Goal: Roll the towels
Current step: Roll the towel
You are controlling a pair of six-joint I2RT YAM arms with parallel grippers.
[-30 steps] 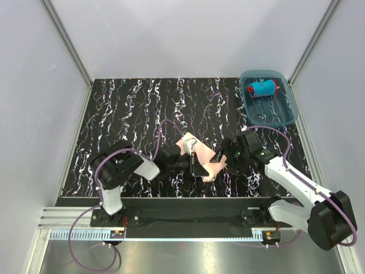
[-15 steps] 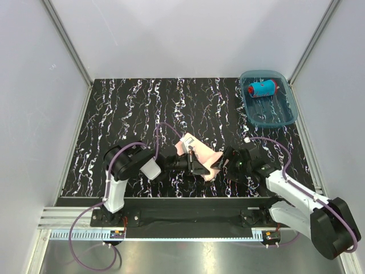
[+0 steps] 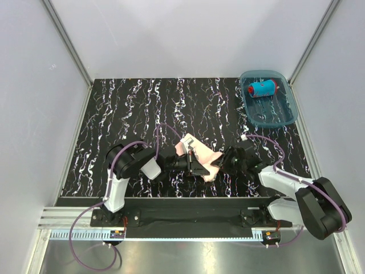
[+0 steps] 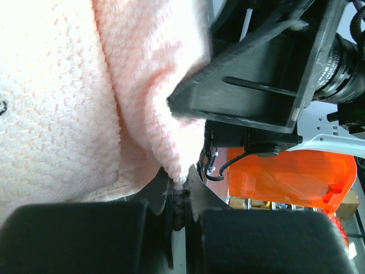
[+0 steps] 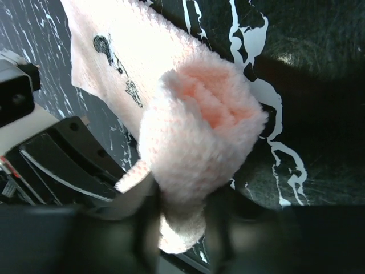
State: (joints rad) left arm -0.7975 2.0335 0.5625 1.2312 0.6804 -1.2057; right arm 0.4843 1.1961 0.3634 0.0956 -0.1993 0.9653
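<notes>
Pink towel (image 3: 203,155) (image 4: 57,114) (image 5: 194,131): it lies near the front edge of the table (image 3: 142,114), about midway across, between the two grippers. One end is wound into a short, thick roll, and the spiral of layers shows end-on in the right wrist view. The rest spreads flat behind the roll and carries a small dark stitched mark (image 5: 114,51).

Left gripper (image 3: 195,164) (image 4: 179,191): it is closed, its two black fingertips pinching a narrow fold at the towel's edge. The cloth rises from the pinch in a soft ridge.

Right gripper (image 3: 224,160) (image 5: 182,211): its fingers stand partly apart, one on each side of the rolled end. The roll narrows where it passes between them, so they grip it. Both fingers are dark and out of focus in the wrist view.

The two grippers face each other across the towel, the left arm reaching in from the left and the right arm from the right, both low over the table.

Blue towel (image 3: 262,88): it is already rolled, bright blue with red pattern and red ends. It lies on its side in the far part of the tray (image 3: 274,113), well apart from both arms.

The tray is translucent blue plastic and sits at the far right corner of the table. The table is black with white marbled veins, enclosed by pale grey walls.
</notes>
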